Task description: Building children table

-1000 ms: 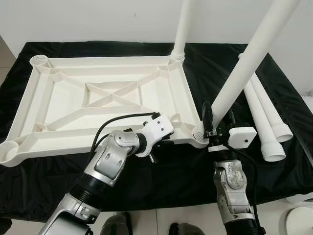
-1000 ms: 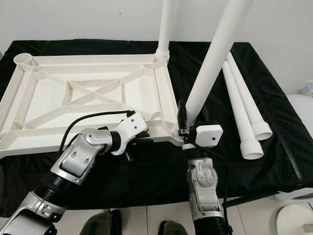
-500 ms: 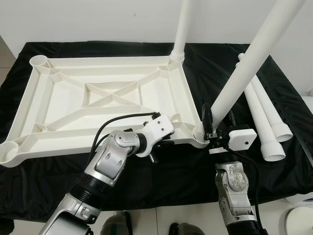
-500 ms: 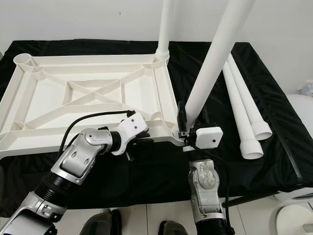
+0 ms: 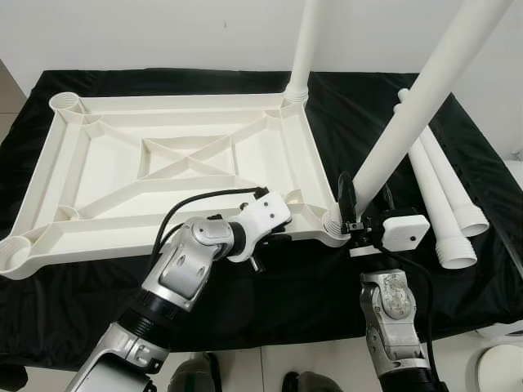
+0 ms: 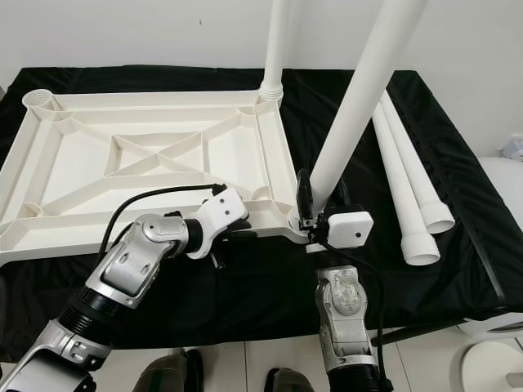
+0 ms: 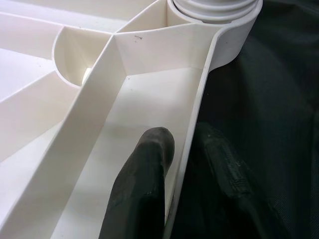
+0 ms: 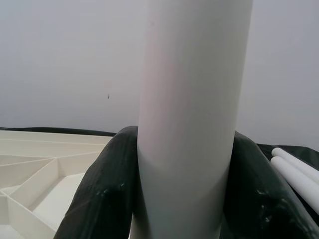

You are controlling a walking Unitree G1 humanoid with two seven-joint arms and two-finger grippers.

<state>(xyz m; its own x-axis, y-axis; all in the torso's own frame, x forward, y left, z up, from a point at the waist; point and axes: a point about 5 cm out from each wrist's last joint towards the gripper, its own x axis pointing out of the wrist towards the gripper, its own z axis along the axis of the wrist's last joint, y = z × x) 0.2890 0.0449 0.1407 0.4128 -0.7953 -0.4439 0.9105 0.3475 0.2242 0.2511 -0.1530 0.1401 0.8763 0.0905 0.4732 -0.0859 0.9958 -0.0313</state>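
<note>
Gripping the near rim of the white tabletop [image 5: 172,163], my left gripper [image 7: 182,164] pinches that thin wall, one finger inside the tray-like underside and one outside against the black cloth [image 5: 286,286], low in the frame's centre. At lower right, my right gripper [image 5: 362,214] clamps the leg [image 5: 409,122] standing in the near right corner socket. Another leg [image 5: 304,49] stands in the far corner, and two spare legs [image 5: 445,196] lie at right.

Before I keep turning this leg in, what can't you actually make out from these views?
- Thread seating of the near leg in its corner socket: hidden by the right gripper in the eye views.
- Tops of both upright legs: cut off by the upper edge.
- Loose legs: their far ends hidden behind the near leg.
</note>
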